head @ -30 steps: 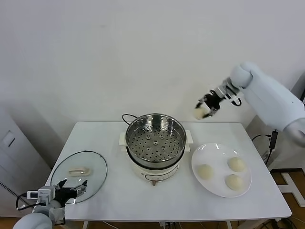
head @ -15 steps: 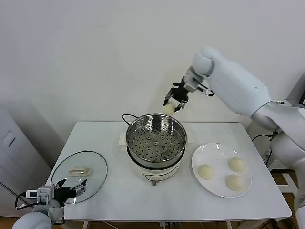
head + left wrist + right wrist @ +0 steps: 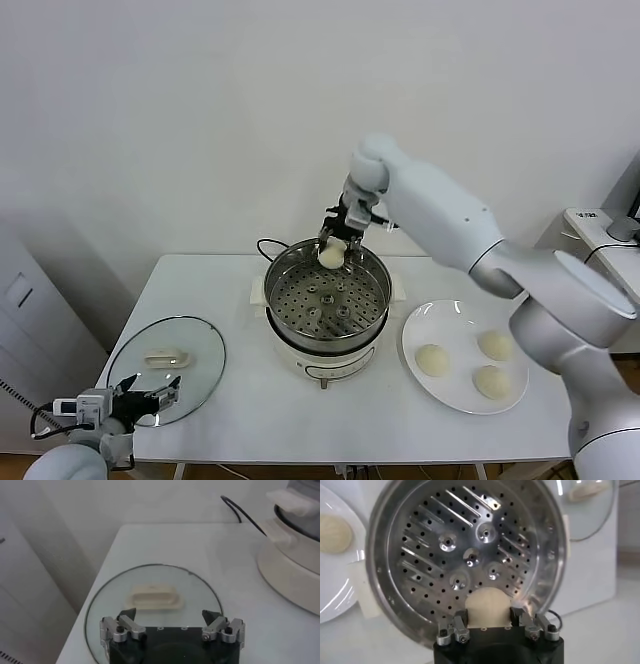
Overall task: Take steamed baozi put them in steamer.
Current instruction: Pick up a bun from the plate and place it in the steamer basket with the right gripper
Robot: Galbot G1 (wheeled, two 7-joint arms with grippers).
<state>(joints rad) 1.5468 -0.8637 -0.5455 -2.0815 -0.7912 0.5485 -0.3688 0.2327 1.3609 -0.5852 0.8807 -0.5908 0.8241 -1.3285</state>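
The steel steamer (image 3: 375, 272) stands mid-table on its cream base, its perforated tray (image 3: 465, 555) bare. My right gripper (image 3: 333, 250) hangs over the steamer's far rim, shut on a cream-white baozi (image 3: 489, 610), which also shows from the head (image 3: 331, 257). Three more baozi (image 3: 430, 359) (image 3: 496, 344) (image 3: 490, 381) lie on the white plate (image 3: 445, 320) to the right. My left gripper (image 3: 170, 617) is open, parked low at the near left corner above the glass lid (image 3: 200, 587).
The glass lid (image 3: 200, 360) with its cream handle (image 3: 165, 356) lies flat on the table's left side. A black cord (image 3: 266, 245) loops behind the steamer. A grey cabinet (image 3: 30, 320) stands left of the table, and the wall is close behind.
My right arm has swung left with the baozi, from above the plate's far side to over the steamer's back rim, and come lower. The left arm has stayed put.
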